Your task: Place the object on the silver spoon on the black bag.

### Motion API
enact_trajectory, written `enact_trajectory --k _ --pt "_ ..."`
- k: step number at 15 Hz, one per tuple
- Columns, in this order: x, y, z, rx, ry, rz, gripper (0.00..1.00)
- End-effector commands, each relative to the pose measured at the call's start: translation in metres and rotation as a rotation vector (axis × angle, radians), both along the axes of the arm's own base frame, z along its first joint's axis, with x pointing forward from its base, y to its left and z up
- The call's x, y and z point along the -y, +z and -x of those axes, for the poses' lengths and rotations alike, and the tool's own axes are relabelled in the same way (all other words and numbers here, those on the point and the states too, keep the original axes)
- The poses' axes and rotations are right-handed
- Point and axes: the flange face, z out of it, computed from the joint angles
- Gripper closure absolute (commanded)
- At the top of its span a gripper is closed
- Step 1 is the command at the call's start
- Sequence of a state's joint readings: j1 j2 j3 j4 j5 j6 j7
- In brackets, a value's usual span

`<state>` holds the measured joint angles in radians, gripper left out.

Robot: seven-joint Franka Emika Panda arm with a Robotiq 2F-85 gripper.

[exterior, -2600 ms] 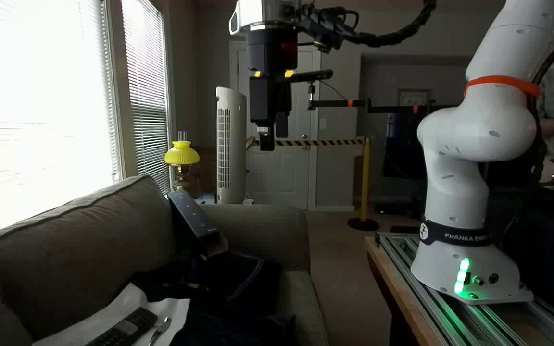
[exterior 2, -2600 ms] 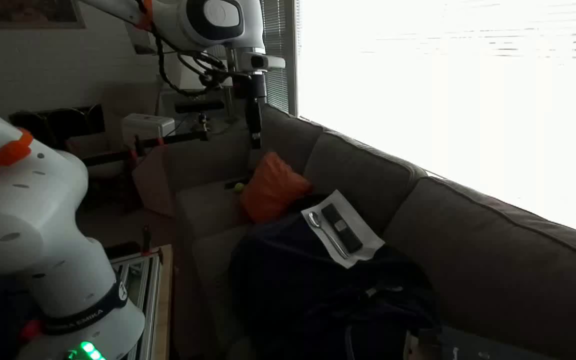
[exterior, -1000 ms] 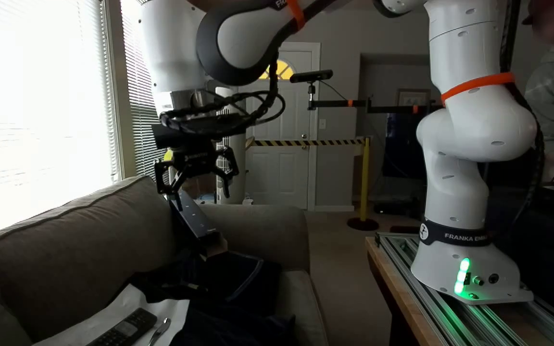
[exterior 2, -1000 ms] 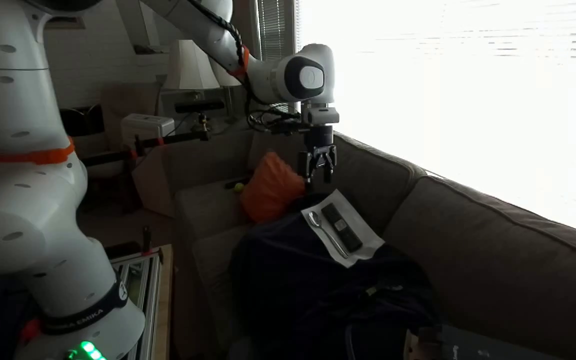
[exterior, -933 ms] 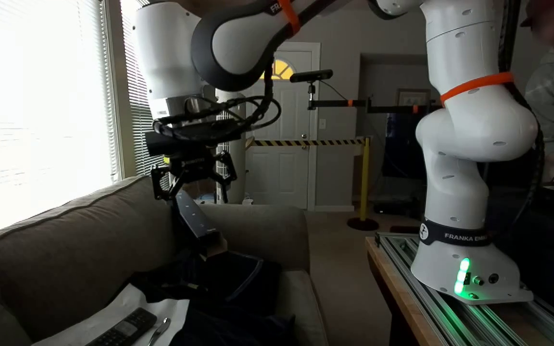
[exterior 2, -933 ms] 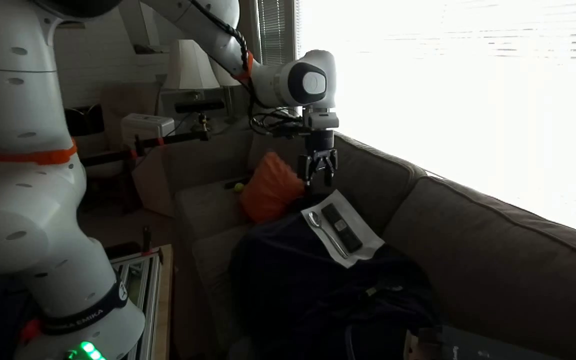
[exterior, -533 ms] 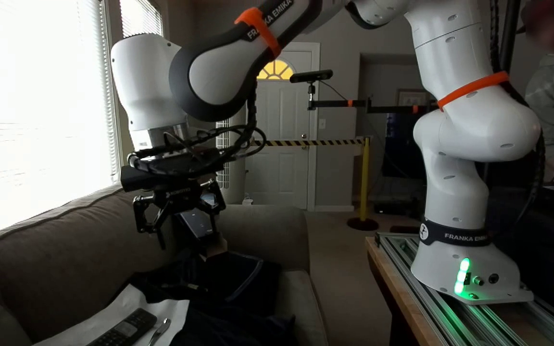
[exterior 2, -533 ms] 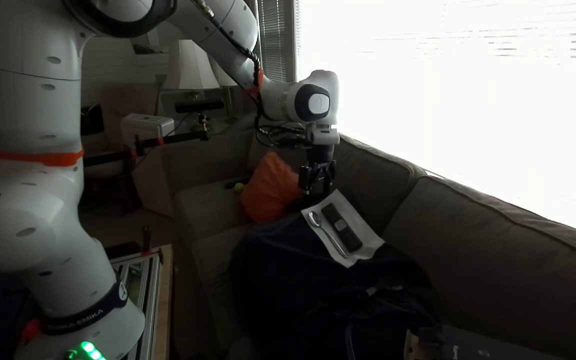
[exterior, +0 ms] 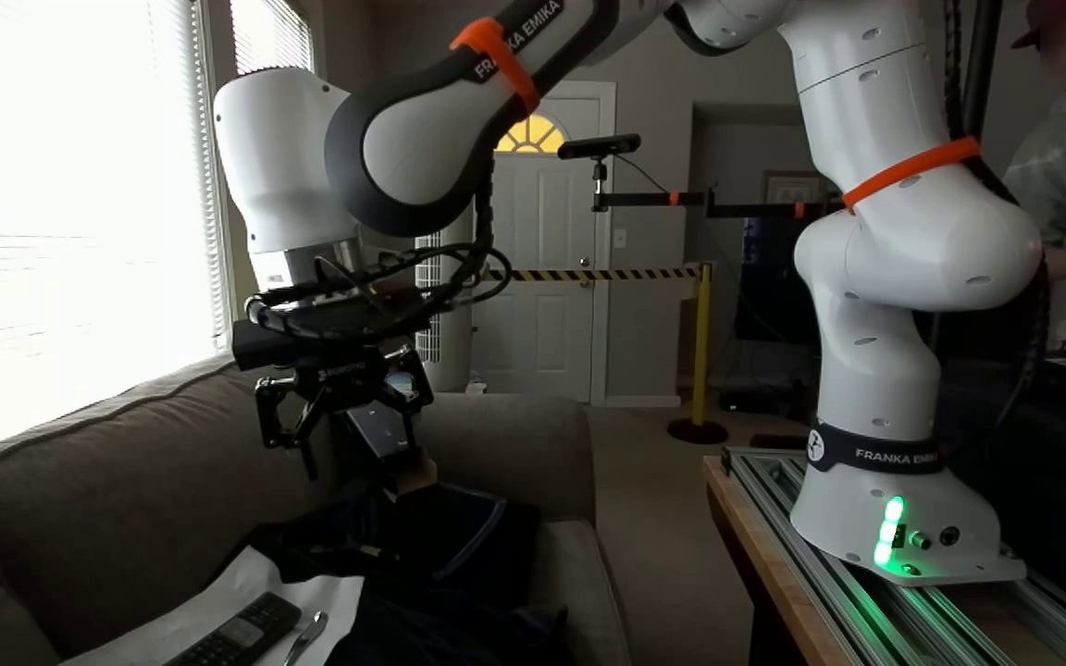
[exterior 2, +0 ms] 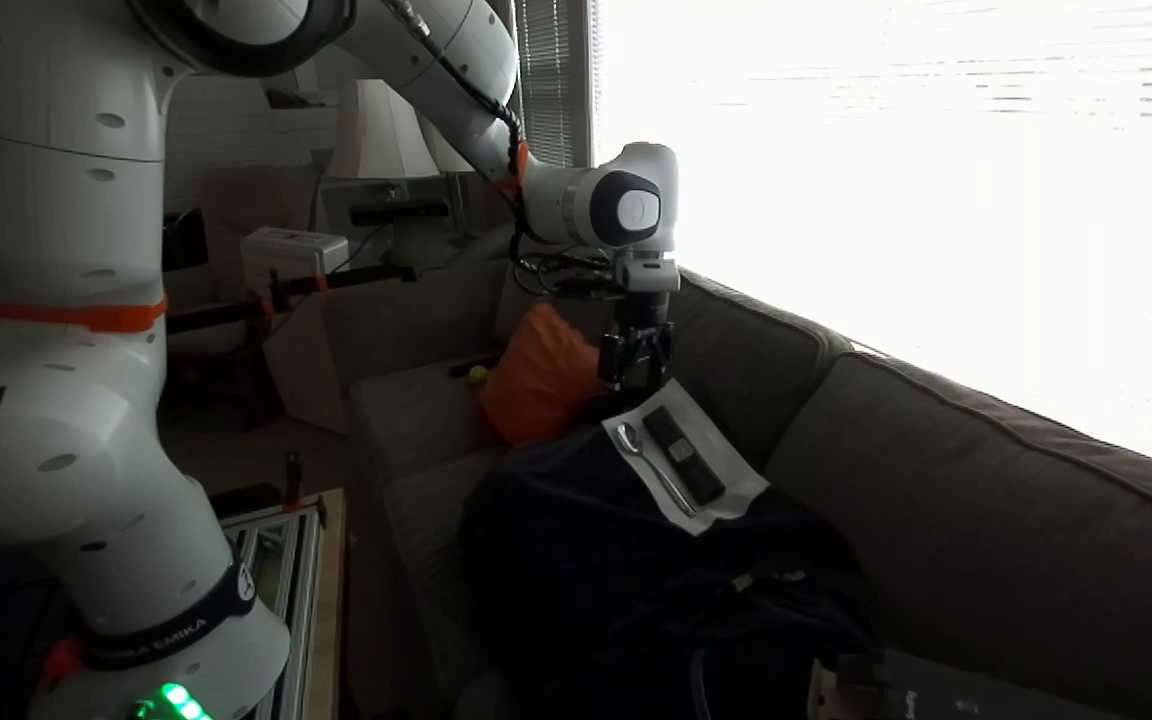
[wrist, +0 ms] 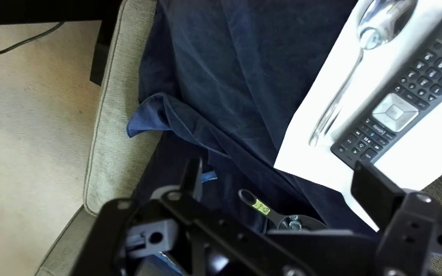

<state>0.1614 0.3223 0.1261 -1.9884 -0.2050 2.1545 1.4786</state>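
Note:
A silver spoon (wrist: 336,101) lies on the white sheet on the black bag; it also shows in both exterior views (exterior: 308,638) (exterior 2: 658,472). A small clear round object (wrist: 370,38) sits at the spoon's bowl. The black bag (wrist: 244,65) is soft, dark blue-black and creased, and it spreads over the couch (exterior 2: 626,570). A black measuring spoon (wrist: 274,217) with a green label and clear beads in its bowl lies on it; my gripper partly hides it. My gripper (wrist: 284,175) is open and empty, above the bag in both exterior views (exterior: 362,453) (exterior 2: 636,380), apart from the spoon.
The white sheet (wrist: 309,165) also bears a black remote (wrist: 424,73) beside the spoon. The couch back (exterior 2: 986,480) runs along the window side. A grey box (exterior: 376,430) leans at the couch's corner. An orange bag (exterior 2: 541,385) lies at the other end.
The arm has swung out over the couch, turned the gripper and lowered it above the black bag. In the last half second it is nearly still. The spoon and sheet have not moved.

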Motion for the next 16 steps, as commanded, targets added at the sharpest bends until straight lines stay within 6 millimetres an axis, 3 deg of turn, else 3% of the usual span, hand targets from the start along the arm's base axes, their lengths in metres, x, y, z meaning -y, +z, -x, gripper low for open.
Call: enact_trajectory --k 1,8,11,12,16 --pt "0.0 -0.01 -0.006 -0.006 -0.023 -0.028 0.0" --pt "0.007 -0.065 -0.039 0.152 -0.1 -0.168 0.0" --pt "0.006 -0.087 -0.04 0.207 -0.127 -0.22 0.0" --pt "0.009 -0.072 -0.036 0.178 -0.11 -0.187 0.0" --pt "0.008 -0.086 -0.037 0.194 -0.119 -0.205 0.0"
